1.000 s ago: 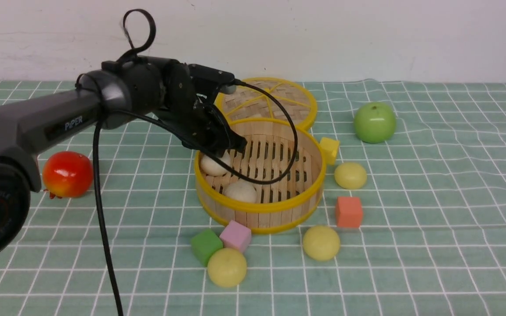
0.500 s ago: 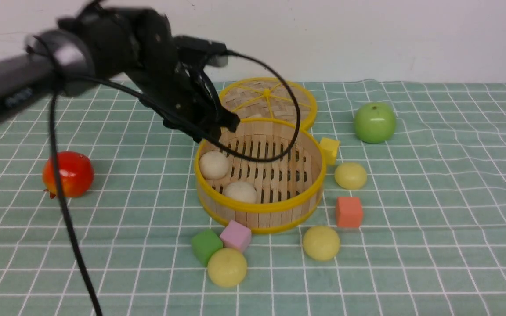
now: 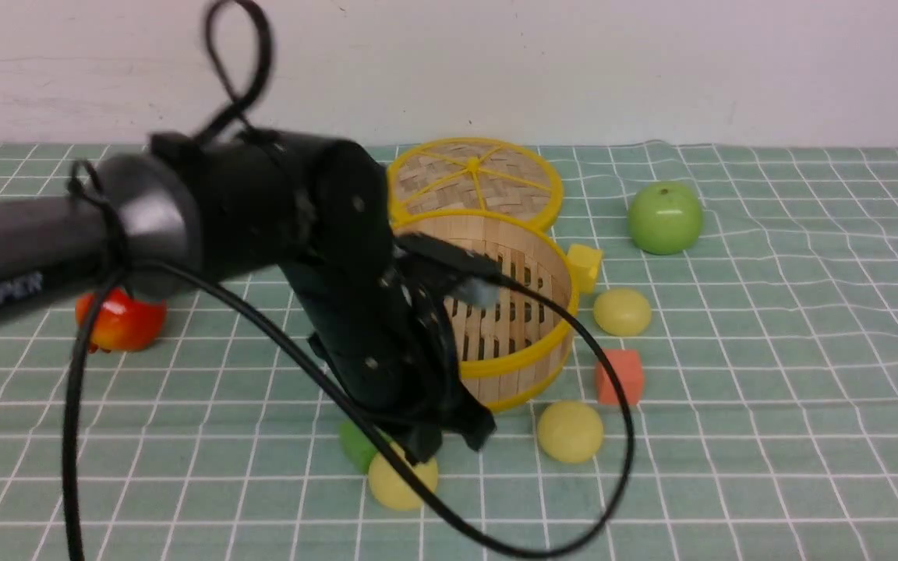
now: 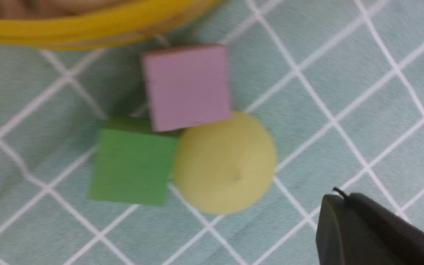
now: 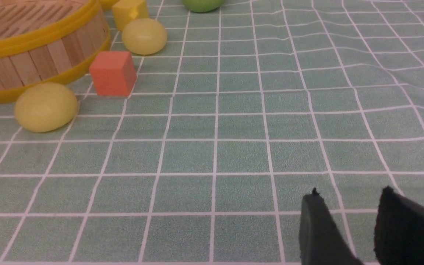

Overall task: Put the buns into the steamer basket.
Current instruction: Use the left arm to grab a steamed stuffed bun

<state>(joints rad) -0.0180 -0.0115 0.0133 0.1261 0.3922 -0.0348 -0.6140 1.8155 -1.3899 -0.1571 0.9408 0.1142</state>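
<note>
The steamer basket point(image 3: 528, 352) stands mid-table, its left half hidden behind my left arm. A pale yellow bun point(image 3: 398, 487) lies in front of it against a pink cube point(image 4: 188, 86) and a green cube point(image 4: 133, 165). My left gripper point(image 3: 449, 442) hangs shut and empty just above and beside this bun point(image 4: 226, 163), fingertips point(image 4: 339, 206) pressed together. Two more yellow buns lie right of the basket, one near point(image 3: 570, 431) and one farther point(image 3: 622, 312). My right gripper point(image 5: 348, 193) stands open over bare cloth, well away from these buns point(image 5: 46, 106) point(image 5: 144, 35).
The woven lid point(image 3: 472, 179) leans behind the basket. A green apple point(image 3: 665, 218) sits at the back right, a red fruit point(image 3: 118, 323) at the left. A yellow cube point(image 3: 585, 265) and an orange cube point(image 3: 619, 376) lie right of the basket. My left arm's cable point(image 3: 613, 467) loops low over the cloth.
My left arm rose from the basket's left side, swung forward and dropped to the yellow bun by the cubes. Its jaws closed with nothing in them. The right gripper is unchanged.
</note>
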